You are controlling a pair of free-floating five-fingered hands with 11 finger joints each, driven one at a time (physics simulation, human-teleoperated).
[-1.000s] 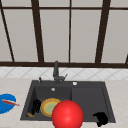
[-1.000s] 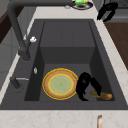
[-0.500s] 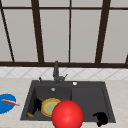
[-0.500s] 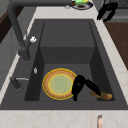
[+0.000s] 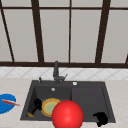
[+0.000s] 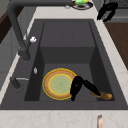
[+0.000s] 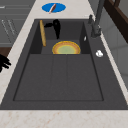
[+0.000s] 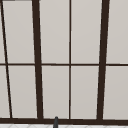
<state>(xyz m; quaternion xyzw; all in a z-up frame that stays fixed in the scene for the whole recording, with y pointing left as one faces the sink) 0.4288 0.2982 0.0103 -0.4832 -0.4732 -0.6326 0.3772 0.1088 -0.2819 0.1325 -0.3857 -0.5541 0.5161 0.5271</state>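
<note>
Left hand [image 6: 76,86] is open between the tan wooden stick [image 6: 103,95] and the yellow-rimmed green plate [image 6: 59,83], both inside the dark sink basin [image 6: 67,32]; nothing lifted out. Right hand [image 5: 101,118] idle, fingers curled.

Robot's just two floating hands, no arms or body attached. The left hand [image 5: 37,104] and the right hand [image 5: 101,118] are both plain matte black all over, human-shaped, with slim tapered fingers [image 6: 93,88]. No visible cables, screws, logos or markings on either; they basically read as dark silhouettes with smooth surfaces.
</note>
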